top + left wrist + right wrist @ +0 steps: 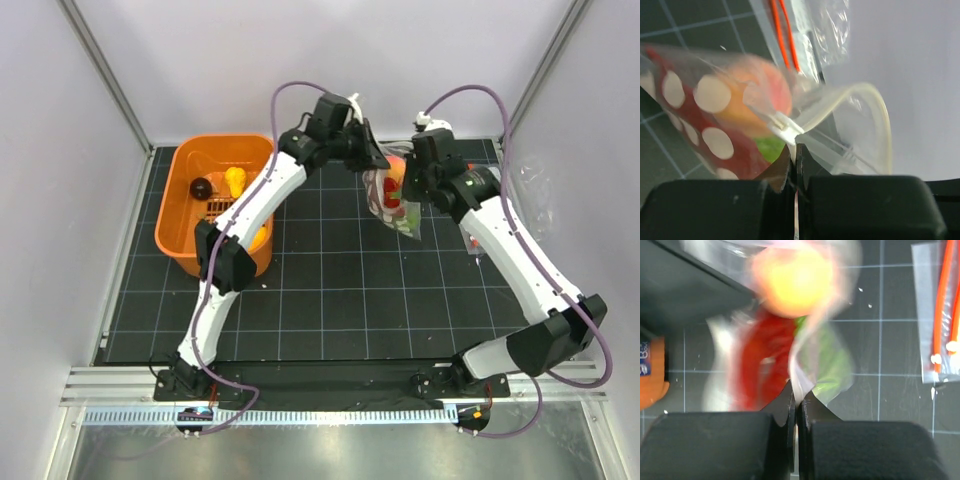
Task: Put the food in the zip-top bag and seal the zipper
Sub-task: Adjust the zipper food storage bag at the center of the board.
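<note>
The zip-top bag (396, 203), clear with white dots, hangs above the mat at back centre, held between both arms. My left gripper (374, 158) is shut on its upper edge, with the fingertips (790, 155) pinching the plastic beside the zipper (879, 107), which bows out in a loop. My right gripper (418, 188) is shut on a fold of the bag (805, 375). Inside the bag lie the peach-orange fruit (795, 280), the red lobster (765, 360) and the green grape bunch (832, 360). The left wrist view also shows the fruit (765, 95) behind the dots.
An orange basket (180, 215) stands at the back left holding a dark ball (201, 187) and a yellow piece (235, 180). Flat clear packets with orange-red strips (940, 310) lie on the mat at the right. Cage walls close in on three sides.
</note>
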Available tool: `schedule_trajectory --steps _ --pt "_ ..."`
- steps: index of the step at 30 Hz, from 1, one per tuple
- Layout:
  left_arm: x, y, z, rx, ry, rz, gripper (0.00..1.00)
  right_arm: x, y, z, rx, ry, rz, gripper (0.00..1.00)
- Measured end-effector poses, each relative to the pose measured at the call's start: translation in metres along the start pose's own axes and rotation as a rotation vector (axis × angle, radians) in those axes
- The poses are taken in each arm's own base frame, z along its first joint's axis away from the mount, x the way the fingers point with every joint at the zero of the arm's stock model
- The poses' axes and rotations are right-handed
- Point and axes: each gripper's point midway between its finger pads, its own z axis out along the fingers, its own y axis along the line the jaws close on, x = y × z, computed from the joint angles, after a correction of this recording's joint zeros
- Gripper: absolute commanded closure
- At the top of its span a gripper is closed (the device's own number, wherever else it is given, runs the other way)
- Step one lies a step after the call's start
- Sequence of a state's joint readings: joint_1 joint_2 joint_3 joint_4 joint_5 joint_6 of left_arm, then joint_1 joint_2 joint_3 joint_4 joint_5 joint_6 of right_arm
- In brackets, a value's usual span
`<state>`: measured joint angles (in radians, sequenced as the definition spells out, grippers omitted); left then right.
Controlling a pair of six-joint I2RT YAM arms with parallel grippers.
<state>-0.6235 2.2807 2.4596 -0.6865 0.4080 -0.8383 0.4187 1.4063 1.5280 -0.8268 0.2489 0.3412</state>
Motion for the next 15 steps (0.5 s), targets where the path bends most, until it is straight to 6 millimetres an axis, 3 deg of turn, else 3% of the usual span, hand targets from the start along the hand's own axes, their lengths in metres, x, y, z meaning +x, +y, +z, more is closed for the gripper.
schedule_trajectory --steps 3,6,8,10,12,13,15 --pt "0.027 -0.020 0.006 0.019 0.044 0.068 1.00 0.003 0.016 0.002 -0.014 0.005 -0.063 0.99" --pt "0.035 -0.010 0.005 -0.007 0.072 0.073 1.00 0.013 0.019 0.004 -0.010 0.036 -0.096 0.99" --pt "0.026 0.017 -0.004 -0.053 0.066 0.037 1.00 0.008 0.003 0.007 0.025 0.035 -0.071 0.99" --pt "0.009 0.047 -0.014 -0.104 0.050 -0.010 1.00 -0.002 -0.026 0.011 0.093 0.021 -0.012 0.99" --pt "-0.006 0.060 -0.020 -0.115 0.030 -0.043 1.00 -0.009 -0.047 0.013 0.140 0.009 0.043 0.99" --pt "-0.010 0.055 -0.022 -0.094 0.028 -0.044 1.00 -0.011 -0.051 0.014 0.146 0.007 0.058 0.99" --pt "-0.017 0.025 -0.015 -0.022 -0.001 -0.010 1.00 -0.015 -0.051 0.014 0.149 -0.002 0.064 0.99"
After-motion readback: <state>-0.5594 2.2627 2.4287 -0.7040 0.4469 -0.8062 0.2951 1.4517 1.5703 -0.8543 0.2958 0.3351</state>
